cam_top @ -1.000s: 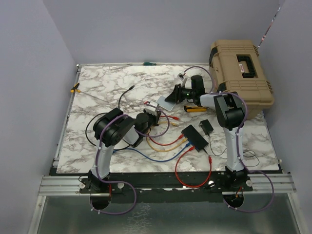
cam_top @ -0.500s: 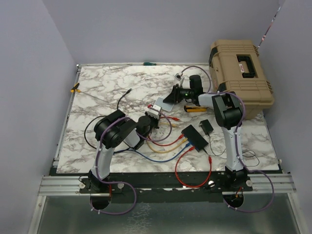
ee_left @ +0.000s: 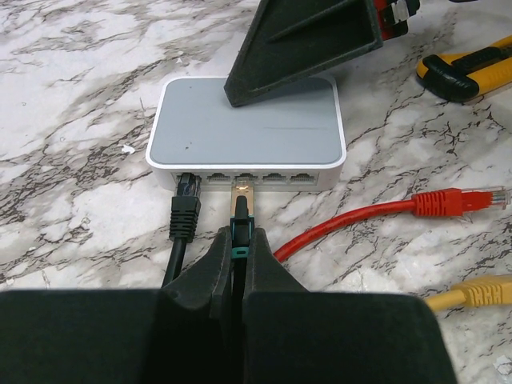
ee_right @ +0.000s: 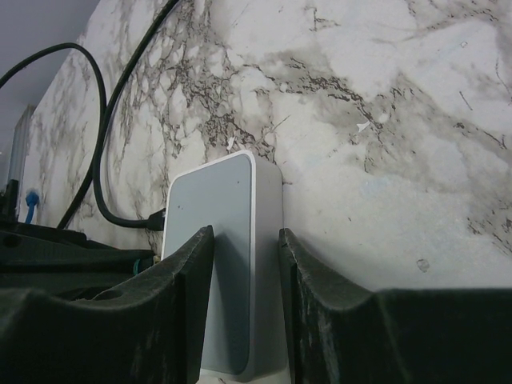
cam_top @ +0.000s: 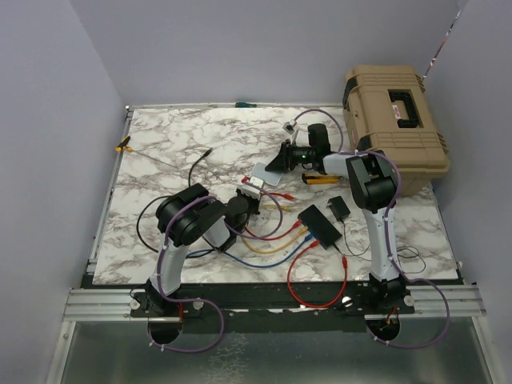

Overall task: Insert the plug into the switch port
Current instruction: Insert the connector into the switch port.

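Note:
The switch [cam_top: 318, 225] is a flat black box at front right with yellow, blue and red cables in it; no gripper is at it. My left gripper [ee_left: 238, 240] is shut on a black plug [ee_left: 240, 210] with a teal collar. The plug's clear tip is at the mouth of the second socket of a small grey-white rounded box [ee_left: 248, 128]. A black plug [ee_left: 186, 210] sits in that box's first socket. My right gripper [ee_right: 246, 240] is part open at the grey-white box [ee_right: 232, 264], with one finger [ee_left: 308, 40] on top of it.
A loose red plug [ee_left: 448, 202] and a yellow plug [ee_left: 480, 290] lie right of my left gripper. A yellow utility knife [cam_top: 322, 179] lies behind. A small black power adapter [cam_top: 339, 209] sits beside the switch. A tan hard case [cam_top: 394, 112] stands at back right.
The left arm has drawn a little toward the front, with its gripper still at the grey-white box. The right gripper and the box have shifted slightly left.

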`<state>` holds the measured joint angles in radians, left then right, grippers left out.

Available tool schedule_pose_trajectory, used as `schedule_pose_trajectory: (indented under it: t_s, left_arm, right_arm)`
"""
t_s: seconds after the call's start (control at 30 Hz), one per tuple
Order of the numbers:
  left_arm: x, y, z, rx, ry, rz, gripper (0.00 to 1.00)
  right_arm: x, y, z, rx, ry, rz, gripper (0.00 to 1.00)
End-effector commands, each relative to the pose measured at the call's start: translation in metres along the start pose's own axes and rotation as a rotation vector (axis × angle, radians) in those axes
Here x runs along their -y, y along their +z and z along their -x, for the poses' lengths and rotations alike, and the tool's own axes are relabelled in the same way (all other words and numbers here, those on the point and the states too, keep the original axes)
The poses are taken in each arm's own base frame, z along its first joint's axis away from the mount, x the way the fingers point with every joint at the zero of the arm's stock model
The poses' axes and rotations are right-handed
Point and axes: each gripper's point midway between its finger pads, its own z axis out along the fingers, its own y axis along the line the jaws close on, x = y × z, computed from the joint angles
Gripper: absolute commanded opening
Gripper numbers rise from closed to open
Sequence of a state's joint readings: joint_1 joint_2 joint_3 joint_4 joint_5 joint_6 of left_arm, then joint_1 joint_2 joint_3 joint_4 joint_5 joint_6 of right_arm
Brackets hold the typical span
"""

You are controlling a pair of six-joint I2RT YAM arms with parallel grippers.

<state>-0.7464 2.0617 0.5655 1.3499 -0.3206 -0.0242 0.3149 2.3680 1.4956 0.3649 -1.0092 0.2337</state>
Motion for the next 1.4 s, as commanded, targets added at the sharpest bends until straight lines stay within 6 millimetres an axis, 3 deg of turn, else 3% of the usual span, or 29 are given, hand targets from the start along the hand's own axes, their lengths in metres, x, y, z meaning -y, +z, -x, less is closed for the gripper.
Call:
schedule_pose_trajectory:
  t_s: [0.0, 0.43, 1.03, 1.37]
  left_arm:
    - [-0.002, -0.002, 0.020, 0.066, -0.026, 0.012, 0.00]
    - [0.012, -0.007, 0.037, 0.126, -0.051, -0.073, 0.00]
    - [0.011, -0.007, 0.039, 0.139, -0.087, -0.058, 0.00]
    - [0.008, -0.001, 0.048, 0.149, -0.156, -0.047, 0.00]
  right_arm:
    - [-0.016, 0.010, -0.025, -0.072, 0.052, 0.084, 0.40]
    - [-0.021, 0.013, -0.026, -0.084, 0.045, 0.096, 0.40]
    - [-0.030, 0.016, -0.030, -0.105, 0.035, 0.130, 0.40]
    - [-0.045, 0.017, -0.039, -0.136, 0.022, 0.237, 0.40]
